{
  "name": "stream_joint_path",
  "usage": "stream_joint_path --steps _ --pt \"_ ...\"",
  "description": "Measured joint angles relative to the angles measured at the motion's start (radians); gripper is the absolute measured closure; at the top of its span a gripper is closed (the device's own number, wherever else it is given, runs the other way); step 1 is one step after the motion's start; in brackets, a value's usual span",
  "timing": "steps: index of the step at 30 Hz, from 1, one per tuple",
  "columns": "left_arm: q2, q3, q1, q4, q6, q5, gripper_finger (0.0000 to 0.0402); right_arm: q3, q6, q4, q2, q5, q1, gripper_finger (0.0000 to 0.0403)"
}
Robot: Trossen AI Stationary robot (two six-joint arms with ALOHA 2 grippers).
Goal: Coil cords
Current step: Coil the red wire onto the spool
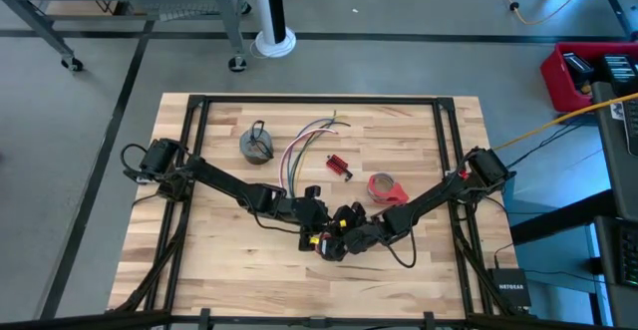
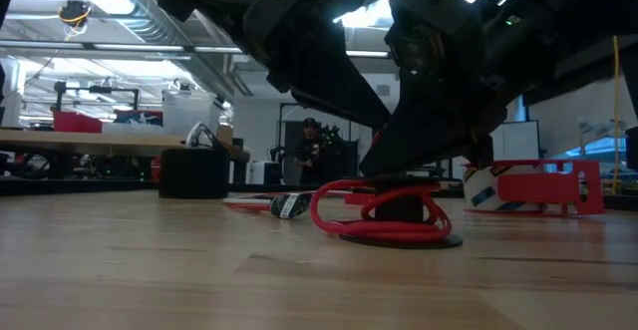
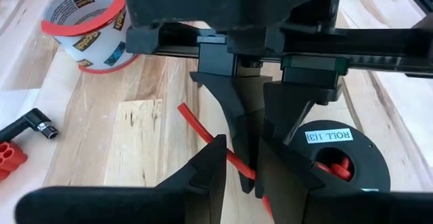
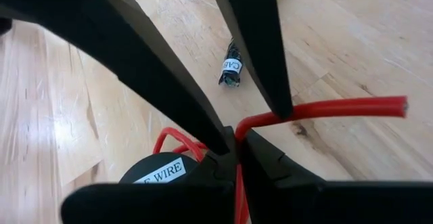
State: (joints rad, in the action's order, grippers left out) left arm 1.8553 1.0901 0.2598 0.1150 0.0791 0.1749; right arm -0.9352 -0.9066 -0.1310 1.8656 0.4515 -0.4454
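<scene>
Two grippers are recorded meeting at the black spool (image 3: 338, 158), near the table's front middle. The left gripper (image 3: 238, 171) is part open around the red wire (image 3: 196, 121) just beside the spool; the right gripper (image 4: 233, 146) is pinched on the same wire (image 4: 338, 107) where it bends, its cut end left free.

Red wire: judged light, springy and stiff enough to hold a bend; best taken close to the spool so that loops can be laid flat.

Spool: red turns (image 2: 384, 215) are held loosely round its core, some sagging over its rim.

Beyond the spool are listed: the multicoloured wire bundle (image 1: 304, 143); the grey coil (image 1: 256, 146), farther left; a red tape roll (image 1: 383, 186); a small red block (image 1: 337, 164). These cords lie untouched.
</scene>
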Motion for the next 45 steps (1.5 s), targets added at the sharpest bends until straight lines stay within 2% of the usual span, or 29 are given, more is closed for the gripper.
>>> stream_joint_path --steps 4,10,17,30,42,45 --pt "0.0 0.0 -0.001 -0.006 -0.003 0.007 0.0321 0.0 0.0 0.0 0.0 0.0 0.0 0.0393" --pt "0.001 0.0 0.0 -0.082 0.032 0.097 0.0321 0.0 0.0 -0.001 0.0 0.0 0.0 0.0393" --pt "0.002 -0.001 0.008 -0.072 0.036 0.098 0.0321 0.0 0.0 -0.004 0.0 -0.003 0.0 0.0393" --pt "0.002 -0.001 0.009 -0.072 0.035 -0.017 0.0321 0.0 0.001 -0.003 0.0 -0.011 0.0 0.0393" --pt "0.002 -0.001 -0.01 -0.004 0.018 -0.032 0.0321 0.0 0.022 -0.034 0.0 -0.018 0.0 0.0393" --pt "0.002 -0.001 -0.018 0.002 0.025 -0.062 0.0321 0.0 0.023 -0.036 0.0 -0.019 0.0 0.0393"
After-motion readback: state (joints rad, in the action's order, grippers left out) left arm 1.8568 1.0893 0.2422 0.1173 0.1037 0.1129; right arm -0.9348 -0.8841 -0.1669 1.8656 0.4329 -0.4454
